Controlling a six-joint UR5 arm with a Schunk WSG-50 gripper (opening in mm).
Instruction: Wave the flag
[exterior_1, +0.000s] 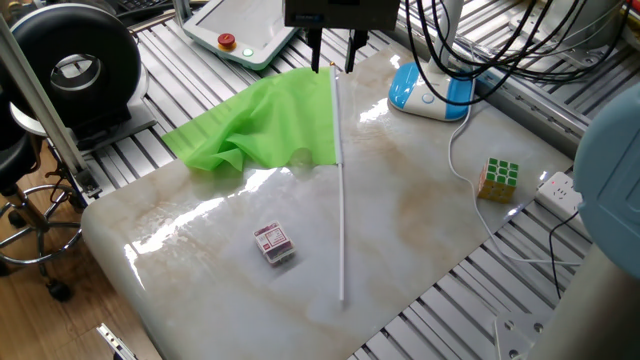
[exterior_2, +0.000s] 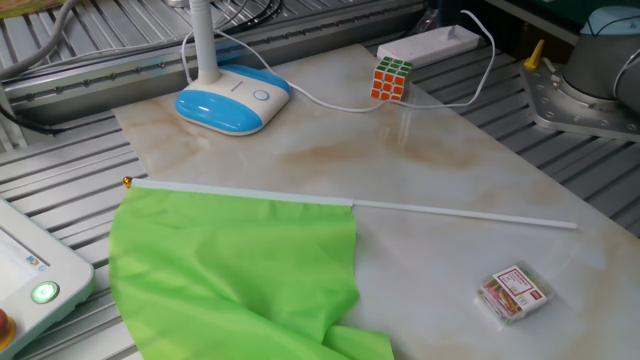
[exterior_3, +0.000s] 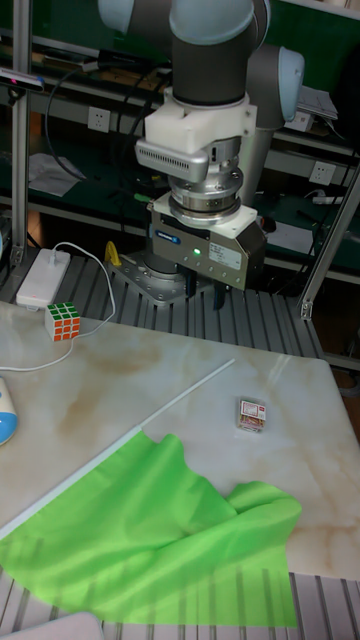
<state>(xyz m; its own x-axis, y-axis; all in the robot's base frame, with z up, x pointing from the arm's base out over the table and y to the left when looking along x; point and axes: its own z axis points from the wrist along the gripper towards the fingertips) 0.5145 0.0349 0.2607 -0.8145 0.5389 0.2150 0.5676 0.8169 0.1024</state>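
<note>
The flag lies flat on the marble table (exterior_1: 420, 200). Its lime-green cloth (exterior_1: 265, 125) is spread toward the left edge, and its thin white stick (exterior_1: 342, 200) runs down the middle of the table. In the other fixed view the cloth (exterior_2: 230, 270) fills the near left and the stick (exterior_2: 450, 210) points right. My gripper (exterior_1: 333, 52) hangs open above the stick's cloth end, its two dark fingers apart and touching nothing. The tall fixed view shows the gripper (exterior_3: 203, 291) above the table with empty fingers, and the cloth (exterior_3: 150, 530) and stick (exterior_3: 180, 395) below.
A small red-and-white box (exterior_1: 274, 243) lies left of the stick. A Rubik's cube (exterior_1: 498, 178) and a white power strip (exterior_1: 562, 190) sit at the right edge. A blue-and-white lamp base (exterior_1: 428, 90) with its cord stands at the back. A teach pendant (exterior_1: 240, 30) lies off the table.
</note>
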